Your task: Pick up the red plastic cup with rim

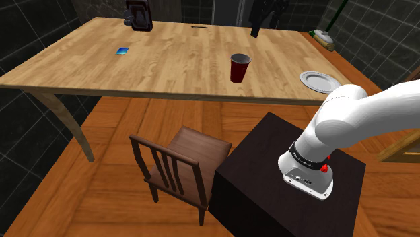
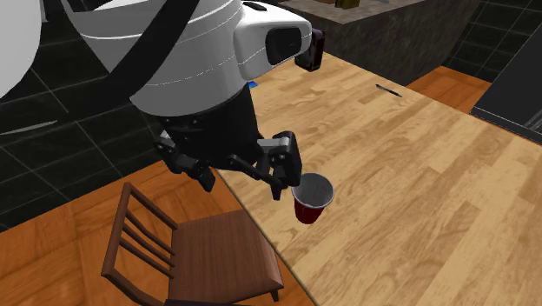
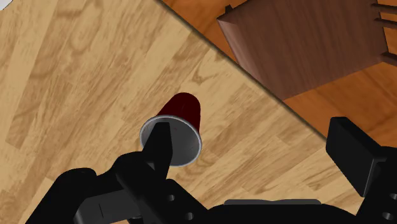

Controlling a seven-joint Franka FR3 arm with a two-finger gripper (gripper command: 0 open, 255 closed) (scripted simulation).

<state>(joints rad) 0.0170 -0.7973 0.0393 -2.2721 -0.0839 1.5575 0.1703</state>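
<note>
The red cup stands upright on the wooden table, near the edge on the chair's side. It has a grey-white rim and inside and a dark red wall. My black gripper hangs open above the table edge, close to the cup. In the wrist view one finger overlaps the cup's rim from above, and the other finger stands far off over the floor beyond the table edge. Nothing is held between them.
A brown wooden chair stands in front of the table, to the left of the dark stand. On the table lie a grey plate, a small blue object and a dark appliance at the far end.
</note>
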